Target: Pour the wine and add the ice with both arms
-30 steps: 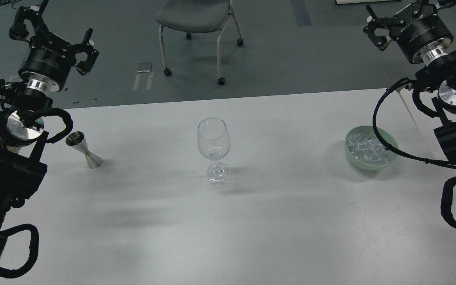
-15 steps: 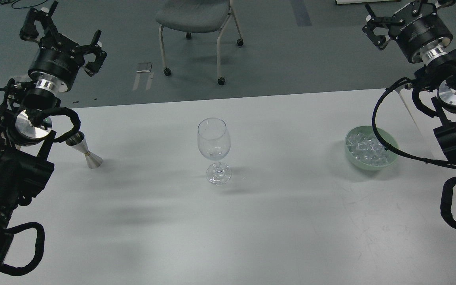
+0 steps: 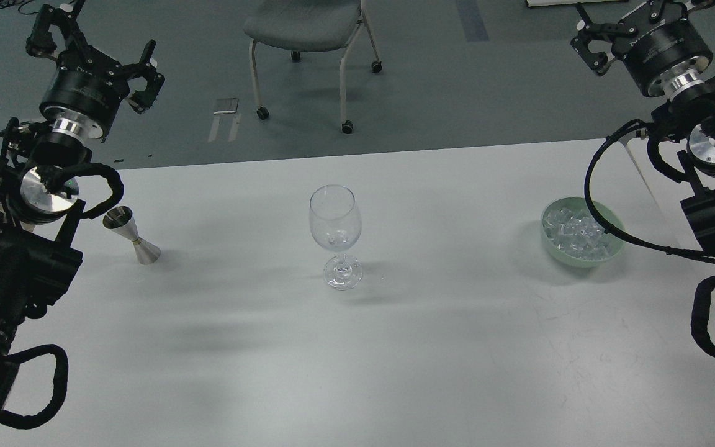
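A clear wine glass (image 3: 334, 226) stands upright at the table's middle, empty. Ice fills a pale green bowl (image 3: 613, 248) at the right. A steel jigger (image 3: 131, 236) stands at the left. No stream of wine shows. My left gripper (image 3: 94, 46) is open and empty, raised beyond the table's far left edge, behind the jigger. My right gripper (image 3: 634, 22) is open and empty, raised beyond the far right corner, behind the bowl.
The white table (image 3: 357, 347) spreads bare toward me in front of the glass. A grey wheeled chair (image 3: 308, 25) stands on the floor beyond the far edge. My right arm's black cable (image 3: 590, 198) loops over the bowl's right rim.
My left gripper barely moved. My right arm barely shifted. The glass, jigger and bowl have not moved.
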Controlling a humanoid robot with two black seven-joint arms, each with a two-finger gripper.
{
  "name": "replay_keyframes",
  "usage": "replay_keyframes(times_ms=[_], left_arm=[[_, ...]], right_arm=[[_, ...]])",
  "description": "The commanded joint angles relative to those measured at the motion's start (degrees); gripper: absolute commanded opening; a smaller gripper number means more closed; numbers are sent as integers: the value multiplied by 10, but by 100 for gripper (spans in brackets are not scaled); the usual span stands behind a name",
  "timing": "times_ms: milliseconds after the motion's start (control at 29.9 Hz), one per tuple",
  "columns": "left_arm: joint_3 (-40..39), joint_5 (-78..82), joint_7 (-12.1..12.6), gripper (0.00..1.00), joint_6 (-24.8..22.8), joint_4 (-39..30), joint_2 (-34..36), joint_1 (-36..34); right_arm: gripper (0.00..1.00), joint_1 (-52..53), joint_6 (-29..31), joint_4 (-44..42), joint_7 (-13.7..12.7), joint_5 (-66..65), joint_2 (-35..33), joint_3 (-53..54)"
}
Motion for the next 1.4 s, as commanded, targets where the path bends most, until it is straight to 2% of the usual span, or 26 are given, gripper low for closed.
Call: replay_keyframes(times_ms=[0,334,401,535,601,702,768,835,936,1036,1169,1370], left_arm=[[-1,-1,2,98,0,-24,-2,8],[-9,-51,3,98,-33,-71,33,71],[-21,-79,15,98,-28,-72,42,72],[-62,-153,65,98,-23,-74,53,117],[-77,-163,75,98,-22,-96,54,148],[-95,-164,76,98,-21,-138,59,188],[-109,-164,76,98,-4,-199,62,224],[-147,-165,76,98,49,-327,69,286],[-167,-166,77,98,89,-404,72,331],[-172,-166,87,98,99,-429,86,361],[-187,-167,88,98,99,-444,91,416],[-232,-174,88,98,99,-520,77,535]], right_arm=[[100,-4,3,8,0,0,0,-1],[100,-28,4,31,0,1,-22,-1],[100,-39,4,38,0,1,-29,-1],[100,-59,4,48,1,0,-33,0],[100,-64,5,50,2,1,-33,0],[100,-67,5,50,3,1,-33,0],[100,-70,5,51,4,1,-33,0],[100,-71,5,51,4,1,-33,0],[100,-75,5,51,4,1,-33,0],[100,-80,5,51,4,1,-33,1],[100,-92,5,61,4,1,-33,2],[100,-116,5,80,4,1,-44,5]])
